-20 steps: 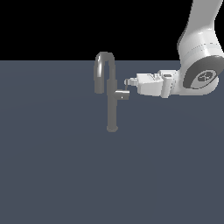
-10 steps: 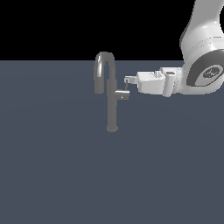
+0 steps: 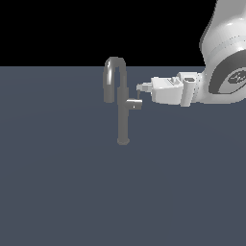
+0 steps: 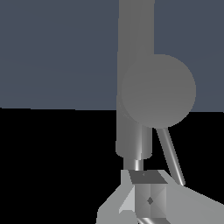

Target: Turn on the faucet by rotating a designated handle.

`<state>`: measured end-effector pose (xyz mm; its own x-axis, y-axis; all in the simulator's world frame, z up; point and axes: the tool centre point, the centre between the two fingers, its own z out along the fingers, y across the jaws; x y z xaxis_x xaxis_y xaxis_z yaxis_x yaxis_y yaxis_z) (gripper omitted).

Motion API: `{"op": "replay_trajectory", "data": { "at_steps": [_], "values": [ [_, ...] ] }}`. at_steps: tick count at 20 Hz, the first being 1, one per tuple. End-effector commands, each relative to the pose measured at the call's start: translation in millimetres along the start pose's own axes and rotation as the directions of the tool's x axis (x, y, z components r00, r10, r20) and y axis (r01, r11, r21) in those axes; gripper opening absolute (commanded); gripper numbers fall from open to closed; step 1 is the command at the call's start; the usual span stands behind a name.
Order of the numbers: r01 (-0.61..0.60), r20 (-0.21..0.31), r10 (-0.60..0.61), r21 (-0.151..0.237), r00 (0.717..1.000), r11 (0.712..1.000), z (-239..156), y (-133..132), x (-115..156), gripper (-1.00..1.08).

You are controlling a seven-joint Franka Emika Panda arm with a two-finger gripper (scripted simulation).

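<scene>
Standing on the flat blue-grey floor (image 3: 57, 192) is the slim grey metal faucet (image 3: 123, 120). Its short round grey handle (image 3: 134, 104) sticks out toward the exterior view's right. The white robot claw (image 3: 140, 88) sits just above that stub. I cannot tell if it is clenched.

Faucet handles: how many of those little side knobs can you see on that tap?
1. The handle juts from the faucet column toward the exterior view's right, just below the gripper. Another on the far side could be hidden.
</scene>
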<state>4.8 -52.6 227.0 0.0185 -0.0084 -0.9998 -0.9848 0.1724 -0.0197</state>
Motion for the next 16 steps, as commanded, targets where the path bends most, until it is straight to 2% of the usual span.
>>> {"op": "replay_trajectory", "data": {
  "at_steps": [1, 3, 11, 12, 13, 16],
  "values": [
    [-0.012, 0.005, 0.012, -0.008, 1.000, 1.000, 0.0, 14.3, 1.3, -1.00],
    [0.004, 0.001, -0.004, -0.002, 1.000, 1.000, 0.0, 5.1, -3.1, -1.00],
    [-0.011, 0.005, 0.011, -0.008, 1.000, 1.000, -0.2, 37.8, 12.5, -1.00],
    [-0.011, 0.005, 0.011, -0.008, 1.000, 1.000, -0.2, 37.8, 12.5, -1.00],
    [0.015, 0.004, -0.015, -0.004, 1.000, 1.000, -1.1, 28.1, 0.3, -1.00],
    [0.003, 0.005, -0.003, -0.006, 1.000, 1.000, -0.7, 40.4, 16.2, -1.00]
  ]
}}
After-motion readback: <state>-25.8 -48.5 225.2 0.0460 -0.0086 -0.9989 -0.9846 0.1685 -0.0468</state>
